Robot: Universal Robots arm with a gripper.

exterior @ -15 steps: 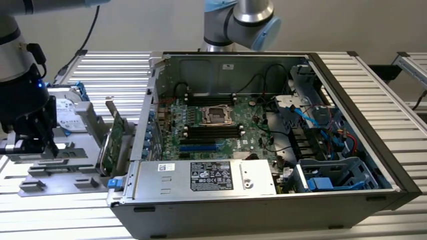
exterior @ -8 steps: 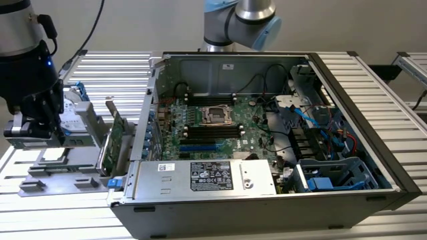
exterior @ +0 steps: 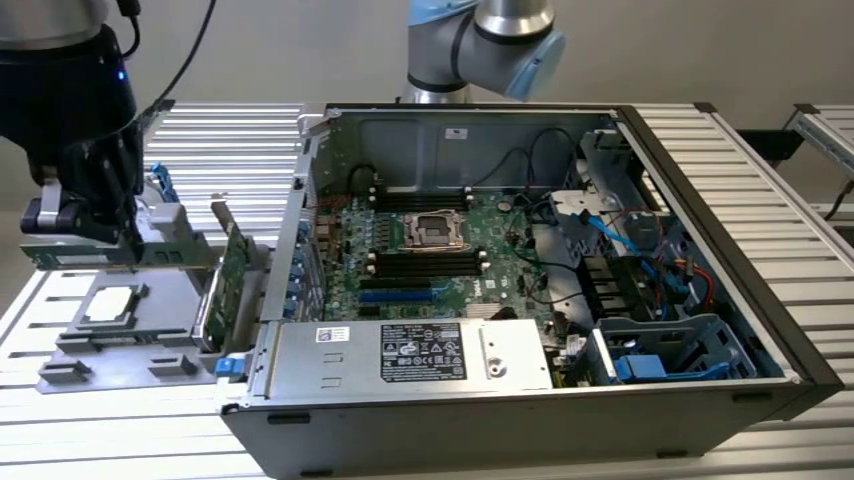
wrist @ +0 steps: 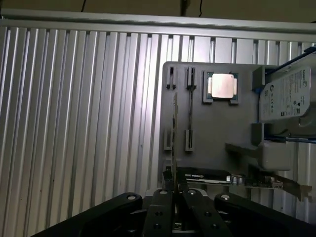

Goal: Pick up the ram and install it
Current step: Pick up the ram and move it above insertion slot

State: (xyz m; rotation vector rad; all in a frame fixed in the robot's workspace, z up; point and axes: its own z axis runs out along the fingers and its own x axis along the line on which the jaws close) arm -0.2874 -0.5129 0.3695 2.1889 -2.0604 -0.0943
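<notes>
One gripper [wrist: 176, 191] points downward; it pinches the ram [wrist: 174, 138].

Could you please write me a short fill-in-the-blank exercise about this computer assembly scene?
1. The claw is ___ on the memory stick.
2. The grey tray lies to the exterior view's ___ of the computer case.
3. The hard drive has rails coloured ___.
4. The computer case stands ___, with its motherboard showing.

Missing words: shut; left; blue; open.
</notes>
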